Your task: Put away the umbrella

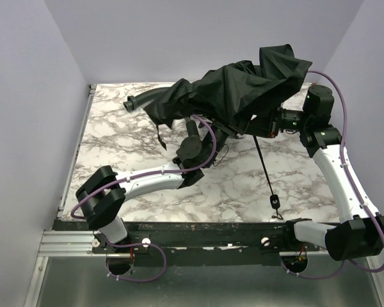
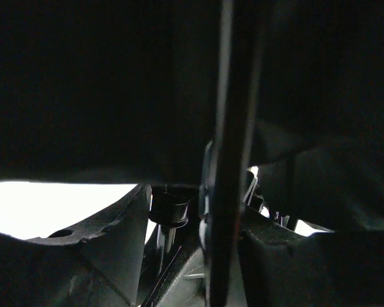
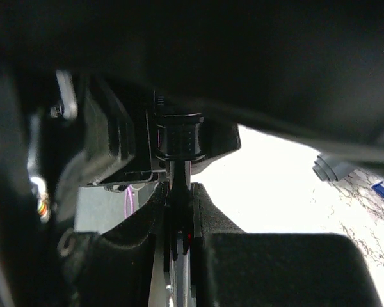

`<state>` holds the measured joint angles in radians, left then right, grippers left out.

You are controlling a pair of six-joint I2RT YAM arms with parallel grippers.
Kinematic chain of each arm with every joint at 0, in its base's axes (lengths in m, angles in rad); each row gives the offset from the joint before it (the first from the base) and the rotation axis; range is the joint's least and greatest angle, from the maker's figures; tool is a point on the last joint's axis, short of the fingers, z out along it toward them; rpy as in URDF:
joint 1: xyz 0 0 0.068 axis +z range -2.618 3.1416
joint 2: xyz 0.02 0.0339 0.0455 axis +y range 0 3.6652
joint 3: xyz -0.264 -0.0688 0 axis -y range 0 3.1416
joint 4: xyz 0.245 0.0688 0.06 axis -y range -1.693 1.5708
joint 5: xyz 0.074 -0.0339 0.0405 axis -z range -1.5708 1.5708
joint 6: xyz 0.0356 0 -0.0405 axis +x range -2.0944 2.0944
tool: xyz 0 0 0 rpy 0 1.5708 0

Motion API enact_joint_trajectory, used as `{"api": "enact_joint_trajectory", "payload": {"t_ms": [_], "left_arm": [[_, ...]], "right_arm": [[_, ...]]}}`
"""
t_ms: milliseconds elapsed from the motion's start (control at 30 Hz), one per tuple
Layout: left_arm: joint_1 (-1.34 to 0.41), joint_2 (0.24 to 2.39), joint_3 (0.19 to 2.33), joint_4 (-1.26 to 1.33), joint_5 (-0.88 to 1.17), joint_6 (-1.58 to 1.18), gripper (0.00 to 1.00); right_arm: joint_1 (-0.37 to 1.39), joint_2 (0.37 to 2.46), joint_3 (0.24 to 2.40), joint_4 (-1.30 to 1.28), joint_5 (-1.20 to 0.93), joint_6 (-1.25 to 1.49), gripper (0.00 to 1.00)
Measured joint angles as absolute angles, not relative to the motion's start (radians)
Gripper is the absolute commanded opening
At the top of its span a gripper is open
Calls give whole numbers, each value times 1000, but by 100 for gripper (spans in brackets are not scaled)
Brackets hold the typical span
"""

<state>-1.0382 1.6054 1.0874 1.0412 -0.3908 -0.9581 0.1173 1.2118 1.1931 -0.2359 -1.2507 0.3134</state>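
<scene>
The umbrella's black canopy (image 1: 243, 83) is half collapsed and held above the back of the marble table (image 1: 134, 144). Its thin shaft (image 1: 264, 167) slants down towards me to the small handle (image 1: 275, 203) near the front edge. My right gripper (image 1: 264, 125) reaches under the canopy. In the right wrist view it (image 3: 179, 198) is shut on the thin shaft just below a black runner (image 3: 179, 137). My left gripper (image 1: 195, 131) is under the canopy's middle. In the left wrist view its (image 2: 195, 214) jaws stand apart with a dark rod (image 2: 225, 192) between them, under the fabric (image 2: 83, 83).
A black ribbed curved hose (image 1: 139, 100) lies at the back left, partly under the canopy. White walls close in the table at the back and both sides. A metal rail (image 1: 64, 242) runs along the front left edge.
</scene>
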Motion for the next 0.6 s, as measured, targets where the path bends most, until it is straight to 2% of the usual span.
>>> {"api": "enact_joint_trajectory", "payload": {"t_ms": [233,367,400,467,533,600], "left_arm": [[-1026,1626,1095,1031,-320,-969,0],[-1023,1626,1089,1040,-313,-971,0],[-1022,1625,1084,1048,-313,-969,0],[-1019,1625,1076,1061,-313,-968,0],[-1016,1622,1063,1074,-313,-966,0],[-1012,1609,1036,1072,-323,-963,0]], "right_arm": [[115,1212,1193,-238,-1250,314,1],[115,1212,1193,-239,-1250,313,1],[116,1212,1193,-242,-1250,313,5],[117,1212,1193,-250,-1251,310,28],[119,1212,1193,-266,-1252,292,46],[121,1209,1193,-281,-1255,264,59]]}}
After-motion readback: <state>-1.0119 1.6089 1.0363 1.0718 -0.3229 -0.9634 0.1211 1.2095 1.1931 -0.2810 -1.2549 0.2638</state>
